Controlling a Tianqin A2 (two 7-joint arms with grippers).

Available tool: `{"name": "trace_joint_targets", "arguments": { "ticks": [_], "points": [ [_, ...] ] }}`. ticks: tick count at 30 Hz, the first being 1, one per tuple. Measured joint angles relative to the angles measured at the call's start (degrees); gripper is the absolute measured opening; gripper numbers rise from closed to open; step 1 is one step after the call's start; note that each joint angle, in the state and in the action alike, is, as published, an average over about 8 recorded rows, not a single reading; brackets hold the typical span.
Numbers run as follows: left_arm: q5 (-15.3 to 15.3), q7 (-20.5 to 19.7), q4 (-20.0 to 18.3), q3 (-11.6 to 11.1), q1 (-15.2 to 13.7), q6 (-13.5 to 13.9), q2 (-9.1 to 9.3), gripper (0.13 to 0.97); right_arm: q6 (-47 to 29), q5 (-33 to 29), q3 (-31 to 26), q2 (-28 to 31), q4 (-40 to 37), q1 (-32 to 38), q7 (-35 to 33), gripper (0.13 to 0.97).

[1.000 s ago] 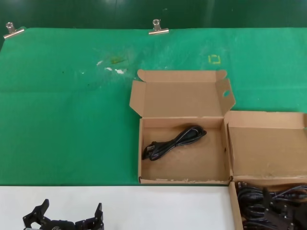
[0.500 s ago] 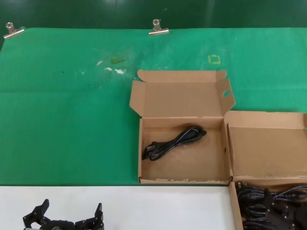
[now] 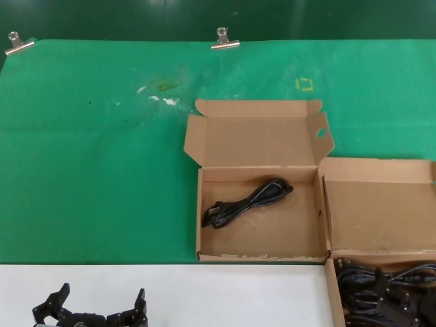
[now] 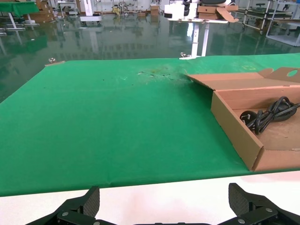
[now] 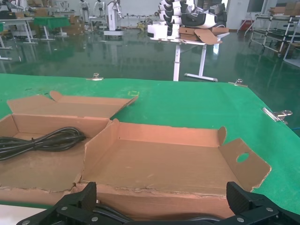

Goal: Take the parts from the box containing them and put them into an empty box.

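Two boxes (image 3: 259, 211) (image 3: 381, 272), four clips (image 3: 225, 39) (image 3: 18, 43).

Bright, even light from above. Shadows are soft. The shiny floor (image 5: 140, 51) behind shows glare. Everything looks sharp.

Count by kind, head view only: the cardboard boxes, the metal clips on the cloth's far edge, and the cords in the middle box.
Cardboard boxes: 2
Metal clips: 2
Cords in the middle box: 1
Total: 5
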Motion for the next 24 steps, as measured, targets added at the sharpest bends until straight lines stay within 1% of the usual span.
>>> {"name": "trace_joint_targets", "arguments": {
  "ticks": [24],
  "points": [
    [0.0,0.0,0.0,0.0,0.0,0.0,0.0,0.966,0.0,0.0,0.0,0.0,0.0,0.0,0.0,0.966]
  ]
}}
